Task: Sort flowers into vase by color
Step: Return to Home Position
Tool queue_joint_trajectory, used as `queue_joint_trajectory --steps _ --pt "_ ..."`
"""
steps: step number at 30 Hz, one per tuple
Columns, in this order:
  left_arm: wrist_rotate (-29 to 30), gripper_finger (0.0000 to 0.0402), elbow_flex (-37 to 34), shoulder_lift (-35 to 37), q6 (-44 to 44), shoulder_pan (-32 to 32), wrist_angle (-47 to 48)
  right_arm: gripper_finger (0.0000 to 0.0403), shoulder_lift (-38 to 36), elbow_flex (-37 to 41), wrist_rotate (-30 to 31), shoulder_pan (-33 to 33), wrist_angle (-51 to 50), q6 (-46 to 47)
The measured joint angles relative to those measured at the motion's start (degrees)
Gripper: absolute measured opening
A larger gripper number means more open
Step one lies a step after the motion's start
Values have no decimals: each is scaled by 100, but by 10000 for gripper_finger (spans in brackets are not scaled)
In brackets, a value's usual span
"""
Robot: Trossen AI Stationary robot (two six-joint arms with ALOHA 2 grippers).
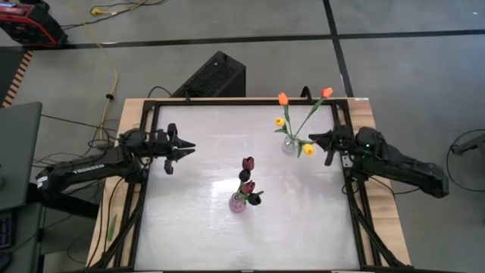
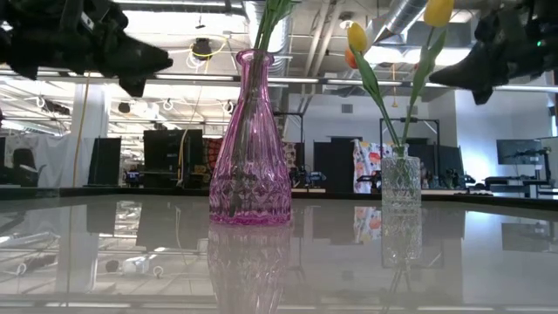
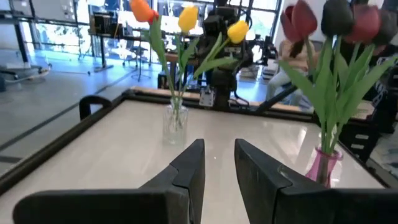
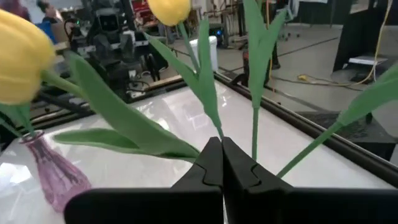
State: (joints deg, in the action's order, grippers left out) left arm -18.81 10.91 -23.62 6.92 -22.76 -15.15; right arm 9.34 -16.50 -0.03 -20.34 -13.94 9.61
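Note:
Dark maroon tulips [image 1: 248, 163] stand in a pink glass vase [image 1: 238, 202] near the table's middle. Two yellow and two orange tulips [image 1: 283, 98] stand in a clear glass vase [image 1: 290, 144] toward the far right; both vases rest on their bases. My right gripper [image 1: 311, 138] is shut and hovers just right of the clear vase, beside a low yellow head [image 1: 308, 149]. In the right wrist view the stems [image 4: 211, 99] meet behind its fingertips [image 4: 221, 146], which hide the vase mouth. My left gripper [image 1: 191, 147] hangs open above the table's left part, clear of both vases [image 3: 219, 155]. My right gripper is shut level with the yellow tulips' stems [image 2: 425, 65], coming from the table's right. Its own fingers hide the spot where the stems meet them, so I cannot tell whether it touches or holds a stem.
The glossy white tabletop [image 1: 197, 220] is bounded by a black frame rail [image 1: 356, 227]. A black box [image 1: 216, 76] sits on the floor beyond the far edge. A seated person [image 3: 292, 62] shows past the table in the left wrist view.

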Motion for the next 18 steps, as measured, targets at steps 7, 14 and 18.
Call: queue_joint_trajectory --steps 7,14,18 --pt "9 75 -498 269 194 0 -237 16 2 840 -9 -147 883 171" --pt "20 75 -1026 578 472 0 -531 16 2 1246 -333 -157 1321 256" --pt "81 75 -1029 687 496 0 -540 24 3 1374 -377 -157 1320 276"
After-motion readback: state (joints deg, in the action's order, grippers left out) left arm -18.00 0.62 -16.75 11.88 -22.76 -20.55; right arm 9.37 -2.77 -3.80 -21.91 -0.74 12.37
